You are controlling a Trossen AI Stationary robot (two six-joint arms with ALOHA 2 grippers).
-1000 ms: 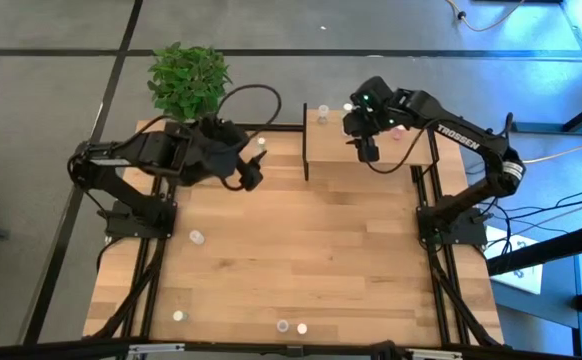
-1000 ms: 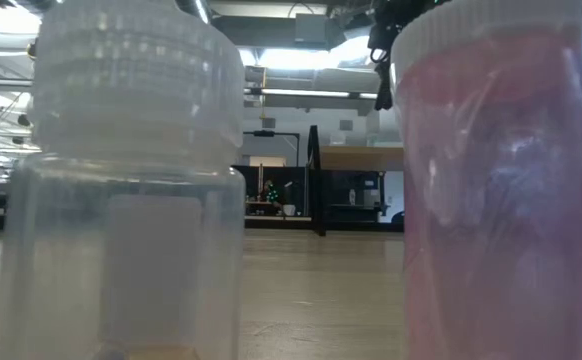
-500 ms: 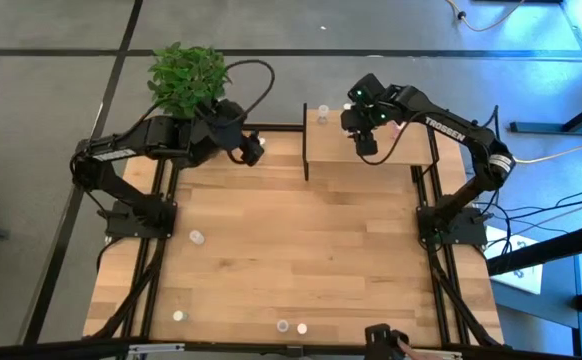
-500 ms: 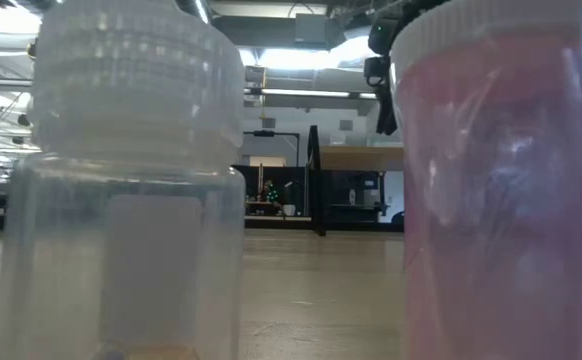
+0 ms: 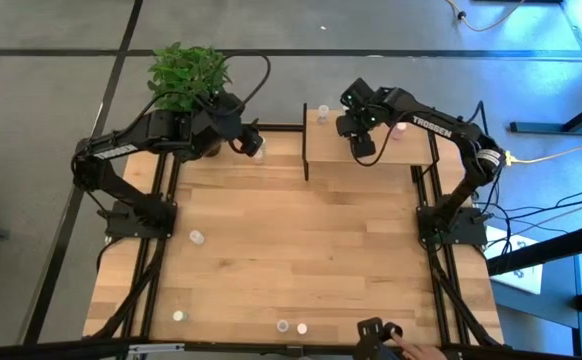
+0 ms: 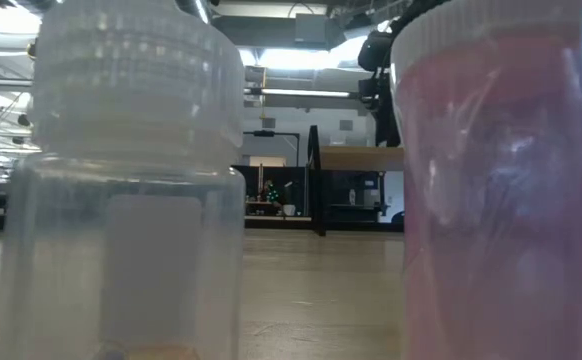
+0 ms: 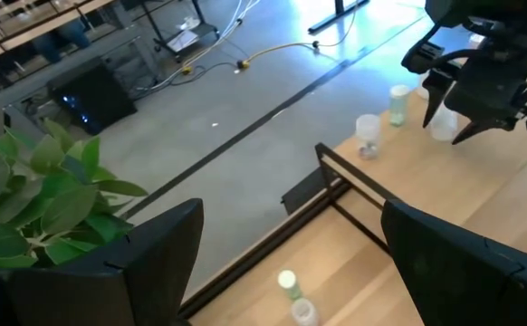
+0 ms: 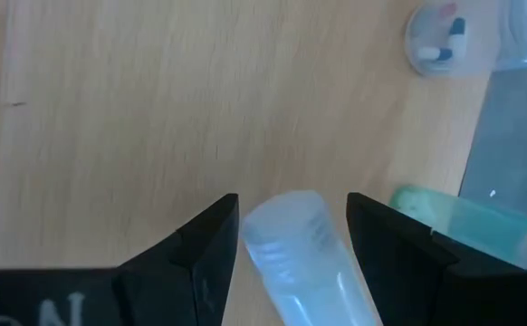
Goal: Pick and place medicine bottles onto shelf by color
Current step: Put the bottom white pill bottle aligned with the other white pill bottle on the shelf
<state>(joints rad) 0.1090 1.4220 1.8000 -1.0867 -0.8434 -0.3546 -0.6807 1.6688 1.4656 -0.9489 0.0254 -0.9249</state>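
Our right arm has come down over the shelf (image 5: 371,158), so the right claw (image 5: 361,145) now hangs lower above its middle. That claw is clamped on a pale blue-capped bottle (image 8: 286,237), and the green-capped bottle (image 8: 445,222) and another bottle (image 8: 434,41) stand on the shelf just beyond it, so we judge a set-down beside them is close. Our left arm has pulled back toward the plant (image 5: 186,78); the left claw (image 5: 251,143) hangs with fingers wide apart and empty, over two bottles (image 7: 292,295) at the desk (image 5: 291,260) edge. Loose bottles (image 5: 198,237) wait well in front of both claws.
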